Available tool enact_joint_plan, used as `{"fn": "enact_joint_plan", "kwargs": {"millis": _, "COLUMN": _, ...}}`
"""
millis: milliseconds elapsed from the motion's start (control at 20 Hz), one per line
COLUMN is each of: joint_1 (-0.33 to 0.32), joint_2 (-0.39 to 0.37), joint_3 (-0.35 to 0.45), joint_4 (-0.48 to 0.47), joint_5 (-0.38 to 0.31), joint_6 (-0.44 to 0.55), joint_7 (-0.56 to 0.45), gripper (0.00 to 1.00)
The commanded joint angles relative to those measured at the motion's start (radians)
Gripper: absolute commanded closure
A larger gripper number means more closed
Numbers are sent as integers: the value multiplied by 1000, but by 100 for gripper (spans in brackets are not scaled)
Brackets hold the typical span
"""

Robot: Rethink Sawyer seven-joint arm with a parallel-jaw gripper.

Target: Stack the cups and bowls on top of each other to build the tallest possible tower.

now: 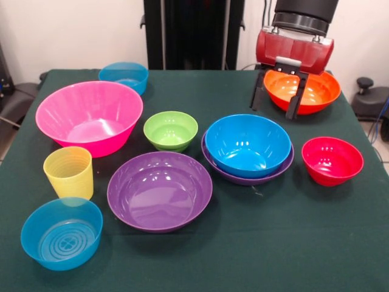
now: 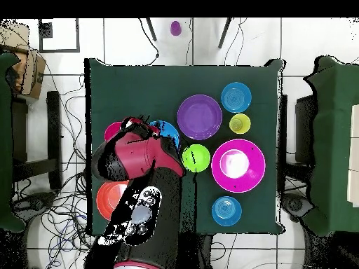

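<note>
My gripper (image 1: 276, 102) is open at the table's back right in the front view. Its fingers (image 1: 257, 96) hang in the air in front of the orange bowl (image 1: 316, 91). Also on the cloth are a large pink bowl (image 1: 91, 115), a green bowl (image 1: 171, 129), a wide purple bowl (image 1: 160, 190), a blue bowl (image 1: 247, 145) nested in a second purple bowl (image 1: 248, 178), a red bowl (image 1: 332, 159), two translucent blue bowls (image 1: 124, 76) (image 1: 61, 233) and a ribbed yellow cup (image 1: 68, 172). The yellow-orange cups are out of view.
In the overhead view the arm (image 2: 140, 210) covers most of the orange bowl (image 2: 106, 199), red bowl (image 2: 111, 130) and blue bowl (image 2: 168, 129). A small purple thing (image 2: 175, 28) lies on the floor beyond the table. Other tables stand at both sides.
</note>
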Motion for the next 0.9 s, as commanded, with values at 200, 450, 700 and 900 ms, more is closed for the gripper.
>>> {"fn": "enact_joint_plan", "kwargs": {"millis": 200, "joint_1": -47, "joint_2": -4, "joint_3": 140, "joint_4": 35, "joint_5": -24, "joint_6": 38, "joint_7": -16, "gripper": 0}}
{"fn": "enact_joint_plan", "kwargs": {"millis": 450, "joint_1": -84, "joint_2": -13, "joint_3": 197, "joint_4": 60, "joint_5": -8, "joint_6": 62, "joint_7": -26, "gripper": 0}}
{"fn": "enact_joint_plan", "kwargs": {"millis": 700, "joint_1": -243, "joint_2": -56, "joint_3": 386, "joint_4": 145, "joint_5": 23, "joint_6": 129, "joint_7": -108, "gripper": 0}}
{"fn": "enact_joint_plan", "kwargs": {"millis": 900, "joint_1": -265, "joint_2": -58, "joint_3": 386, "joint_4": 121, "joint_5": -37, "joint_6": 134, "joint_7": -148, "gripper": 0}}
